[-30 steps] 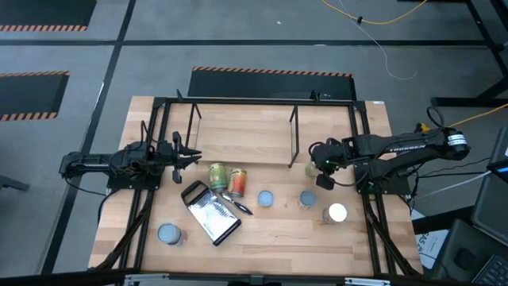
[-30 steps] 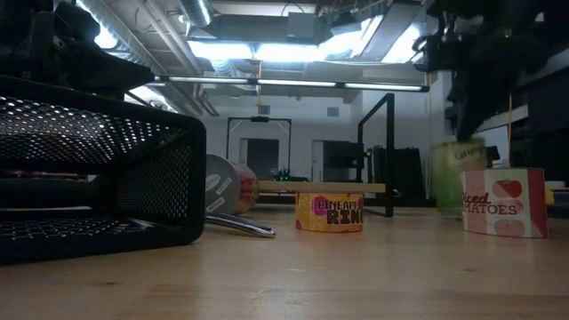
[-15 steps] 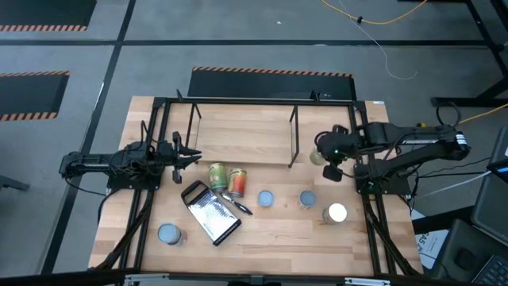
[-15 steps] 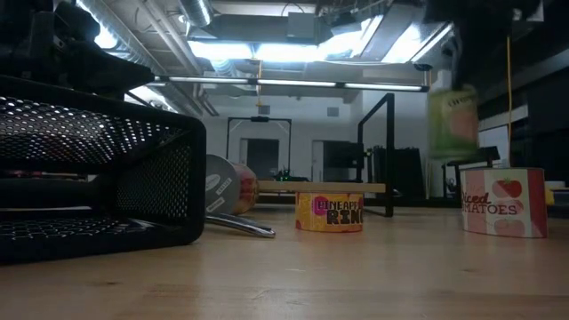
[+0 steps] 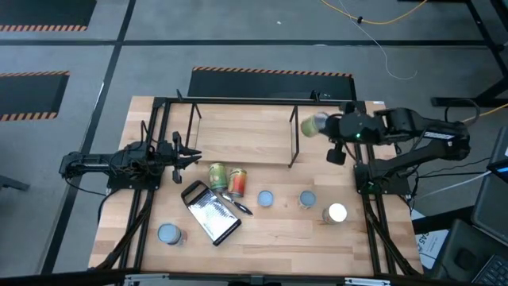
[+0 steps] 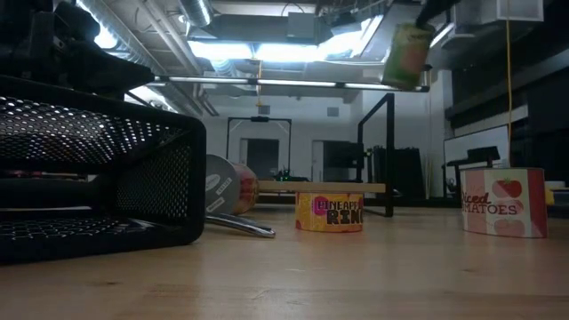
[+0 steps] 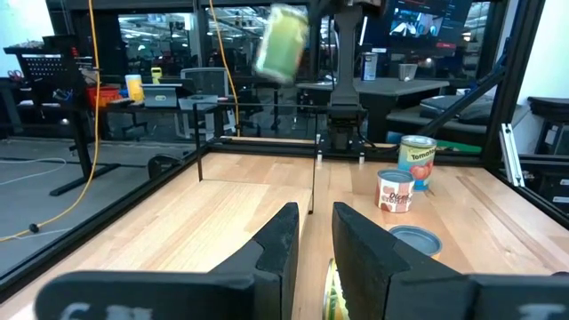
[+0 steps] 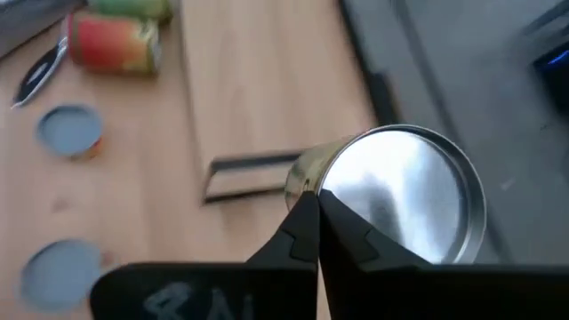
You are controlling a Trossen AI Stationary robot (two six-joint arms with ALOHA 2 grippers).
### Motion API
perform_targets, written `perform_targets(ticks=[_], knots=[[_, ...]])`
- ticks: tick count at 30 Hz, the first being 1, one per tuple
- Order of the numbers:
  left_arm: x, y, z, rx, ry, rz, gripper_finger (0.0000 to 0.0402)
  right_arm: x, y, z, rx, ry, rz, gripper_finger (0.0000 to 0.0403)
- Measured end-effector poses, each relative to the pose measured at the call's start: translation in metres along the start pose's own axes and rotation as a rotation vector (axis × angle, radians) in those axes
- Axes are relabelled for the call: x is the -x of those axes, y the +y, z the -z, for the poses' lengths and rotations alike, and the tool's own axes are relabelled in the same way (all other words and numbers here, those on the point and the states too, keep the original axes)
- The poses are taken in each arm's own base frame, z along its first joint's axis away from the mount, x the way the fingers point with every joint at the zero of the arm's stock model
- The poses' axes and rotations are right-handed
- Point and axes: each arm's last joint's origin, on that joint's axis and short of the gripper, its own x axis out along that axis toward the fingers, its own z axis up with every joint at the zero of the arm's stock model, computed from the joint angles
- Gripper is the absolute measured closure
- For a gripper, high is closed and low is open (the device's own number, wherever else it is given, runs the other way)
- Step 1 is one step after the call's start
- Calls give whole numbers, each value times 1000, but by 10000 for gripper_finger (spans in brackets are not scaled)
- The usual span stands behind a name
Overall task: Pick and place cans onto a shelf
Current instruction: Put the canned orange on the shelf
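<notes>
My right gripper (image 5: 325,126) is shut on a green-labelled can (image 5: 313,123) and holds it high over the right end of the shelf (image 5: 242,137). That can also shows high up in the low view (image 6: 406,55) and in the left wrist view (image 7: 282,40). Two cans (image 5: 217,176) (image 5: 236,182) lie on their sides on the table. Upright cans (image 5: 265,198) (image 5: 308,199) (image 5: 336,212) (image 5: 168,233) stand nearer the front edge. My left gripper (image 5: 190,153) waits level at the table's left, open, with nothing between its fingers (image 7: 283,244). My right gripper pinches the can at the rim of its silver top (image 8: 327,180) between its two fingertips (image 8: 302,218). The fingers slant down at it from the table's right. The can is lifted clear and tilted, hanging out beyond the fingertips.
A flat metal grater (image 5: 210,212) with a black handle lies in front of the two lying cans. A black frame (image 5: 254,102) edges the table. The shelf's upright rods (image 5: 293,139) stand just left of the held can. A dark mesh shape (image 6: 98,169) fills the low view's left.
My right gripper has risen from near the tabletop to well above the shelf, turning as it went. It stays shut on the green-labelled can. The can has come up from beside the shelf's right end, lifted clear of the table, and has tipped from upright to tilted.
</notes>
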Motion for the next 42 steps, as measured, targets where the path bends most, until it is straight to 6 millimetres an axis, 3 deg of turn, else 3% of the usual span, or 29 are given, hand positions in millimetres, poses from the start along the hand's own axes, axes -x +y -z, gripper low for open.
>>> perform_targets(ticks=[10, 17, 24, 31, 42], knots=[[0, 0, 0, 0, 0, 0, 337, 1, -22, -40, 92, -240, 109, 402], [0, 0, 0, 1, 0, 0, 337, -23, -37, -75, 51, -264, 138, 402], [0, 0, 0, 2, 0, 0, 337, -54, -57, -107, -160, -214, 145, 402], [0, 0, 0, 2, 0, 0, 337, -93, -71, -110, -273, 10, 70, 402], [0, 0, 0, 1, 0, 0, 337, -170, -70, -102, -304, 214, -43, 402]])
